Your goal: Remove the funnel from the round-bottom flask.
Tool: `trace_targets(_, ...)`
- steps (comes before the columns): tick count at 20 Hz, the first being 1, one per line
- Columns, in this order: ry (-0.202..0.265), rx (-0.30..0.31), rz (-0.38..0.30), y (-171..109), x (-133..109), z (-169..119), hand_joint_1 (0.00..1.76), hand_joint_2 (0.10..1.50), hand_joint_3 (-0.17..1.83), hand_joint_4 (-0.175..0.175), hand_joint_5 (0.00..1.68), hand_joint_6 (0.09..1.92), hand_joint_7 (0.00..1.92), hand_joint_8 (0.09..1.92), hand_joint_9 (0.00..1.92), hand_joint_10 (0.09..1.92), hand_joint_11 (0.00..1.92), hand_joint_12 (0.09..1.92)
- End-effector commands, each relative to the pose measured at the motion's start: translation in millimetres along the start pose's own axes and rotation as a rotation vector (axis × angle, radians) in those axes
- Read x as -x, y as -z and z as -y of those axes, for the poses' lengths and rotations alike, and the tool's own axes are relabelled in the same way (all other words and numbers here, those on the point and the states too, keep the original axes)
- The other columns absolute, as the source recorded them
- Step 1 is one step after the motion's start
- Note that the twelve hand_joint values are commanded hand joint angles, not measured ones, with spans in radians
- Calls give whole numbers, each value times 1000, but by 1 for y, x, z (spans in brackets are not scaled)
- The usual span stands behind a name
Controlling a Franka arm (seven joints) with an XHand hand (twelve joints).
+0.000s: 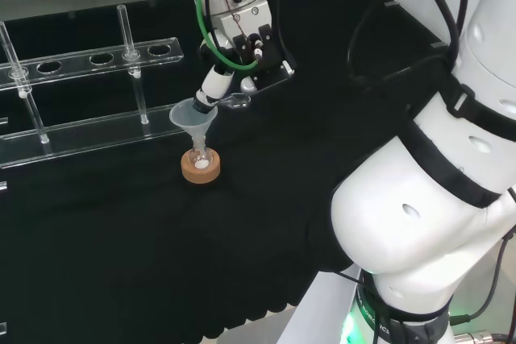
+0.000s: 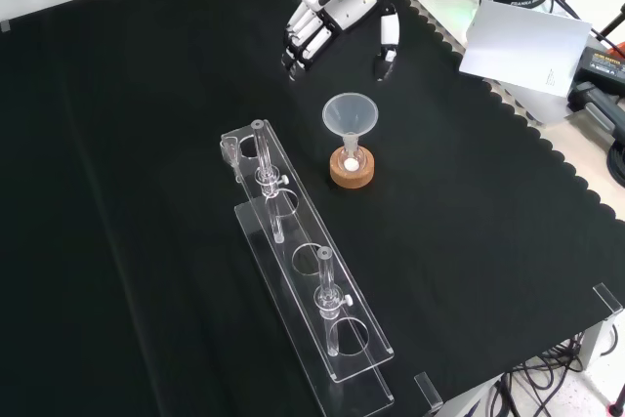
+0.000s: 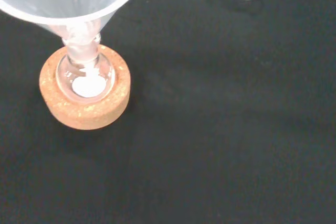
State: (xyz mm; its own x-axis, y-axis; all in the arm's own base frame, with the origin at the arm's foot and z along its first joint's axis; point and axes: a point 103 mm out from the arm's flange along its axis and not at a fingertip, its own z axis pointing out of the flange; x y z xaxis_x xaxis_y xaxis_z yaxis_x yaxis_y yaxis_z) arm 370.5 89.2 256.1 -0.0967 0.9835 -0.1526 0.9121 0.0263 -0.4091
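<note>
Front view, read left to right: a clear rack [image 2: 311,285] lies on the black cloth [image 2: 117,192], running from near the centre toward the lower edge, with clear tubes [image 2: 326,290] standing in it. Just right of the rack's upper end sits a cork ring [image 2: 352,172]. On it rests the round-bottom flask [image 2: 352,156], which holds a little white material at its bottom. The funnel [image 2: 350,116] stands upright in the flask's neck, its stem inside and its wide mouth uppermost. Above the funnel, the hand [image 2: 327,2] hangs over the cloth, fingers [image 2: 301,46] on the left and thumb [image 2: 388,46] on the right, spread well apart and pointing downward. The fingers are relaxed and hold nothing; they appear clear of the funnel's rim.

Head view, same order: the rack lies at the left, the funnel and flask on the cork ring stand at centre, and the hand is directly above and right of the funnel's mouth, one fingertip close to its rim. A small clear item [image 1: 238,101] lies on the cloth just right of the funnel.
</note>
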Motion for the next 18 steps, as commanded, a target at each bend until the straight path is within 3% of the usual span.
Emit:
trace_targets(1, 41, -50, 6, -4, -13, -5, 565, 610, 325, 10, 86, 87, 0, 409, 123, 871, 324, 1490)
trace_targets(7, 72, -71, 2, -8, -22, -11, 510, 608, 262, 17, 34, 87, 0, 293, 55, 933, 305, 1520)
trace_targets(18, 105, -120, 61, -15, -39, -19, 540, 628, 228, 11, 70, 87, 0, 338, 73, 961, 308, 1527)
